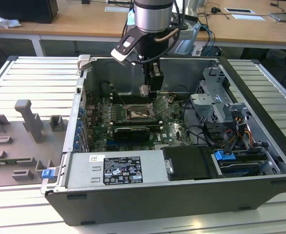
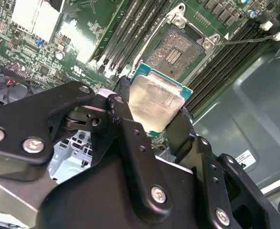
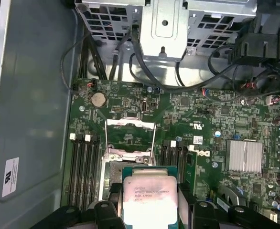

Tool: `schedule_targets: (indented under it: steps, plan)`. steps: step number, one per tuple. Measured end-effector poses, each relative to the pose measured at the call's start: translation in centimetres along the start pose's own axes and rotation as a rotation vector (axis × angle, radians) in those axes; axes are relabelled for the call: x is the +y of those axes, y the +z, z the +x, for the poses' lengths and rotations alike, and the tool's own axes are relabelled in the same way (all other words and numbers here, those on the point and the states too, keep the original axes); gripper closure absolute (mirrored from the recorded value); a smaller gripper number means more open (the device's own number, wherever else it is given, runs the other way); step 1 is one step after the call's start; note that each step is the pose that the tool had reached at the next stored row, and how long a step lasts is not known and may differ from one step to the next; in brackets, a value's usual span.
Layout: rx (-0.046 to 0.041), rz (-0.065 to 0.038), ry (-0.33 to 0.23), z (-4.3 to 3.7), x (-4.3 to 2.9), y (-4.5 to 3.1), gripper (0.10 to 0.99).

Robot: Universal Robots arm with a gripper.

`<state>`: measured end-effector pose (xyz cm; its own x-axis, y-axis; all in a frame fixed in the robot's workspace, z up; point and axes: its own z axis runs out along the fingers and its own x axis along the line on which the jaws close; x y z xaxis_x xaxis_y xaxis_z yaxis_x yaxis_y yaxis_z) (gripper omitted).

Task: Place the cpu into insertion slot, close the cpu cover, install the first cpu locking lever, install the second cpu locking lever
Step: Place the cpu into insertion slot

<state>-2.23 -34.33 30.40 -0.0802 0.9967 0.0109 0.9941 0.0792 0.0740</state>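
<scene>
I've got the end effector (image 2: 153,106) pinching the cpu (image 3: 148,194) by two opposite edges, metal top facing up at both wrist cameras. I reckon that edge grip is there so the chip's underside is free and it hangs level. It's hovering above the board, near the slot (image 2: 174,51) but well clear of it, not seated. The slot lies bare, contacts showing, because the cover (image 3: 130,125) is swung back on its hinge. The lever (image 2: 247,40) stands released off to one side.
</scene>
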Motion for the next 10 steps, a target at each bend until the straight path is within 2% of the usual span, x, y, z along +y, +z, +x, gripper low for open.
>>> schedule_targets:
  steps: [4,10]
  plan:
    - [-0.0002,0.000,0.000,-0.01,-0.04,0.48,0.541]
    - [-0.0021,0.000,0.026,-0.01,-0.04,0.58,0.541]
